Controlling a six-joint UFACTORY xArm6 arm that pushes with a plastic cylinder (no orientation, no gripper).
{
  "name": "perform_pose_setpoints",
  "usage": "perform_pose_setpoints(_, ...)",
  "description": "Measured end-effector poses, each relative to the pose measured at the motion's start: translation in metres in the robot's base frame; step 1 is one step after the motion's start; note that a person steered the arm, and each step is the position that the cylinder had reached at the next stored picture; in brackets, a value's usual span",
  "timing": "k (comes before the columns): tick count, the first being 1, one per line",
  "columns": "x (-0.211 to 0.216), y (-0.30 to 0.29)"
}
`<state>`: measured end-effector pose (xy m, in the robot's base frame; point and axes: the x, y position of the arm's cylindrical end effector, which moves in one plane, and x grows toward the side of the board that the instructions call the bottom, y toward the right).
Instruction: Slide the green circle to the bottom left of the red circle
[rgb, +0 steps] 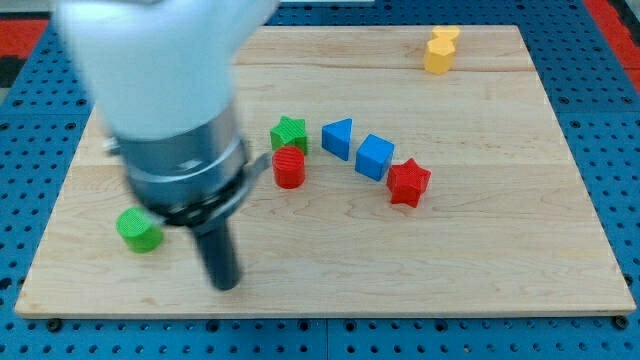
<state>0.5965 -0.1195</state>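
The green circle (138, 229) lies on the wooden tabletop (480, 250), well to the lower left of the red circle (289, 167), near the tabletop's left edge. My tip (227, 282), the tool's end, is a bare rod holding nothing; it sits below and left of the red circle, just right of the green circle and apart from it. A green star (289, 133) touches the red circle from above. Rightward of it run a blue triangle (338, 138), a blue cube (375, 157) and a red star (408, 182). Yellow blocks (440, 50) sit far to its upper right.
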Motion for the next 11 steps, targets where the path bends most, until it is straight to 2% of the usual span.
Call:
perform_pose_setpoints(1,-0.01,-0.076)
perform_pose_setpoints(2,-0.033,-0.11)
perform_pose_setpoints(3,-0.046,-0.1)
perform_pose_setpoints(6,-0.046,0.007)
perform_pose_setpoints(9,-0.077,-0.059)
perform_pose_setpoints(11,-0.078,0.002)
